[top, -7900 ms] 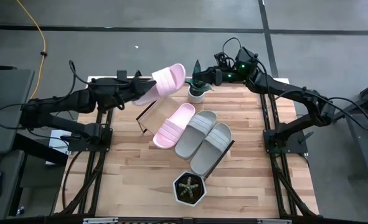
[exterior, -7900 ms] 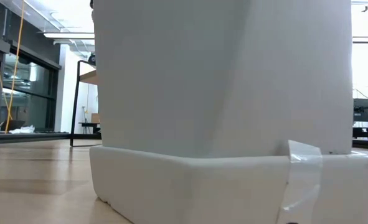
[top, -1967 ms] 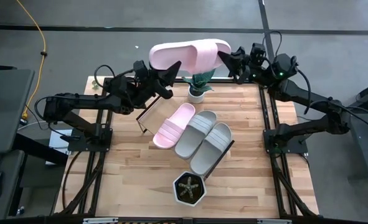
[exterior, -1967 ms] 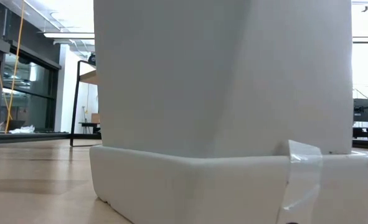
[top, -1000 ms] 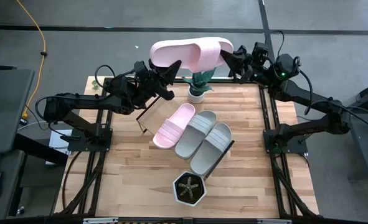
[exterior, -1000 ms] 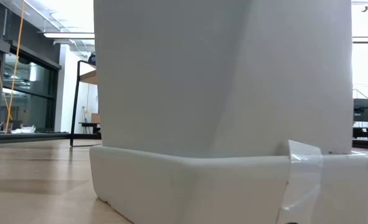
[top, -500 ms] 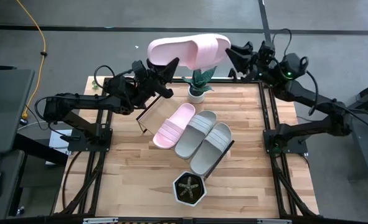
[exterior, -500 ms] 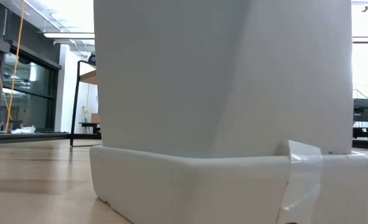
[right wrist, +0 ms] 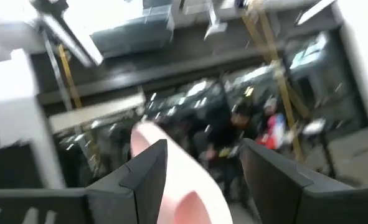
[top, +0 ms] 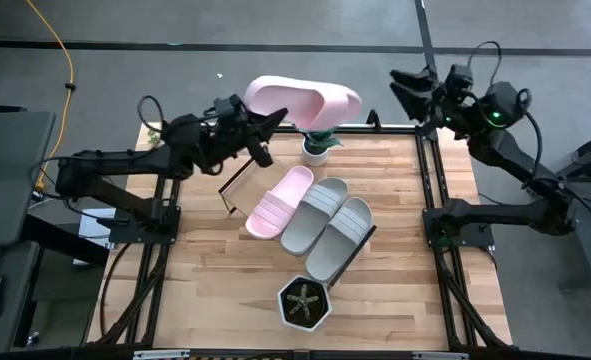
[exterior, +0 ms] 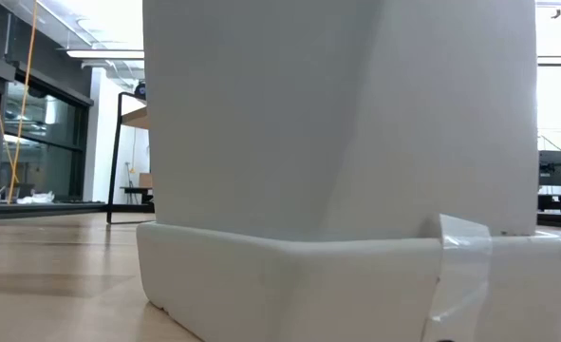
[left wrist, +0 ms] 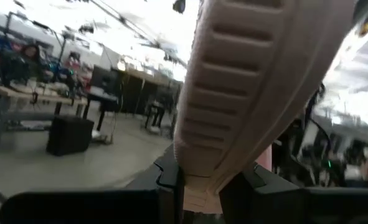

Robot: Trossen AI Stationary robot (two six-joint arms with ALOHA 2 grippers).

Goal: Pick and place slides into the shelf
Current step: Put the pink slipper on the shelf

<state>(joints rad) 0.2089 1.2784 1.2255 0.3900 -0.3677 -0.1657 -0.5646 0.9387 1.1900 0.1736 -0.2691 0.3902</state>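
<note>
Above table, right end effector [top: 407,82] now off pink slide [top: 303,101]

A small leafy plant in a white pot [top: 317,150] stands at the far edge of the wooden table [top: 205,290]. A second white pot [top: 304,304], six-sided and holding a spiky green plant, sits near the front edge. In the low view a white container [exterior: 337,190] with a strip of clear tape [exterior: 460,275] fills most of the picture. A yellow cable [top: 68,70] lies on the grey floor [top: 175,80] beyond the table.
</note>
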